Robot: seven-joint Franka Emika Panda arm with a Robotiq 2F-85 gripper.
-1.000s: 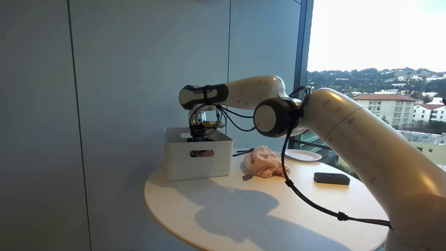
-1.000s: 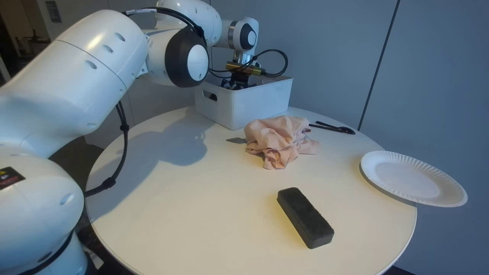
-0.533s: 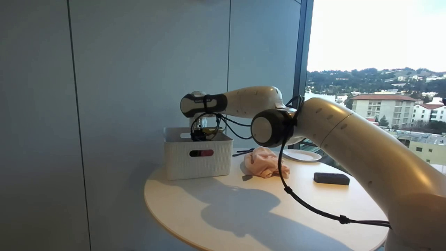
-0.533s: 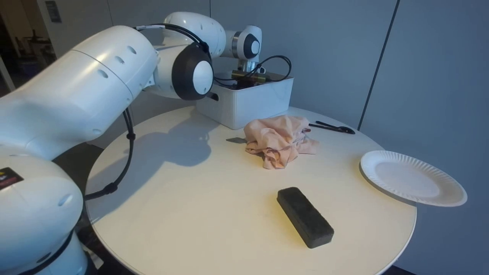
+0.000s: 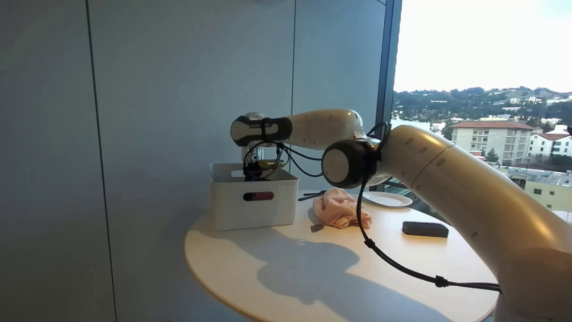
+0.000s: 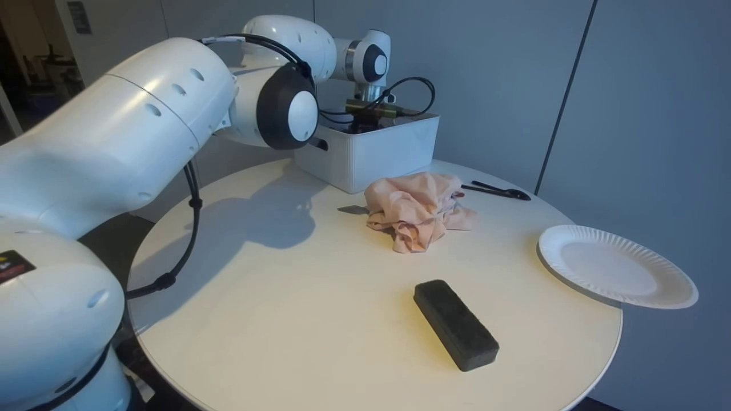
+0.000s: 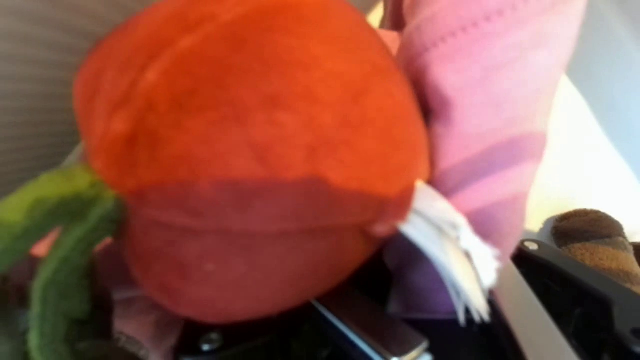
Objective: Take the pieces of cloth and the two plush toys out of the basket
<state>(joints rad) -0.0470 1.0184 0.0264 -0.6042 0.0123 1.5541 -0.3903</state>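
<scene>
The white basket [image 5: 252,212] stands at the table's far side, and my gripper [image 5: 255,175] reaches down inside it, its jaws hidden by the walls in both exterior views. In the wrist view an orange-red plush toy [image 7: 260,125] with green leafy limbs [image 7: 70,280] covers much of my gripper, whose fingers [image 7: 575,285] show in part. A white tag [image 7: 450,250] hangs from it. Right beside it is a pink cloth [image 7: 490,100]. The jaws are shut; what they pinch is covered. A brown fuzzy thing [image 7: 590,235] is cut off at the right; whether it is a toy is unclear.
A crumpled peach cloth [image 6: 420,208] lies on the table in front of the basket, beside a grey scrap [image 6: 353,210]. Black utensils [image 6: 499,191], a white plate [image 6: 617,265] overhanging the edge and a dark block [image 6: 457,325] are farther along.
My hand has sunk deeper into the basket, then come up slightly. Its jaws have gone from open to shut. The things on the table have not moved.
</scene>
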